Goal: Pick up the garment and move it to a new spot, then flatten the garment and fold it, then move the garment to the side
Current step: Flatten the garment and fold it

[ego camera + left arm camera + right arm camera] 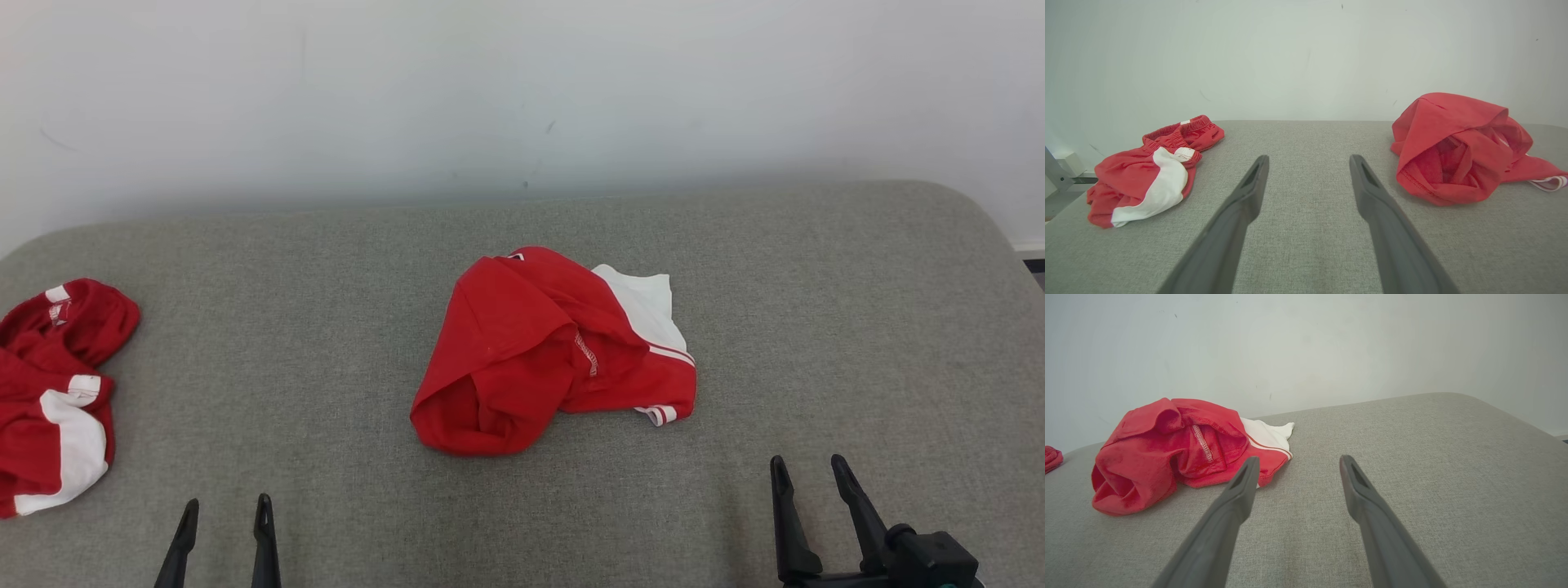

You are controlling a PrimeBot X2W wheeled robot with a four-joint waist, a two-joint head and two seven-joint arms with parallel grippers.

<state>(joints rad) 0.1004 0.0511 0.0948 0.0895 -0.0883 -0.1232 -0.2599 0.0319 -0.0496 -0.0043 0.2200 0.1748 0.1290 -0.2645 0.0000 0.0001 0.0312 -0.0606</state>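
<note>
A grey woven-fabric desk (816, 327) with rounded corners stands against a plain white wall (522, 98) marked by a few faint scuffs. In the head view, the garment (539, 351), red with a white panel and striped trim, lies crumpled at the centre of the frame. A second red and white garment (57, 392) is bunched at the left edge, well apart from it. My left end effector (227, 500) sits at the lower left and my right end effector (807, 461) at the lower right. Both have their fingers spread apart, hold nothing, and are clear of the cloth. My left wrist view looks into the garment's hollow red opening at the right of the frame. It also shows a pale metal bracket (1055, 171) past the desk's left edge. My right wrist view shows the white panel at the garment's far side and a line of pale stitching on its front fold, at the left of the frame.
</note>
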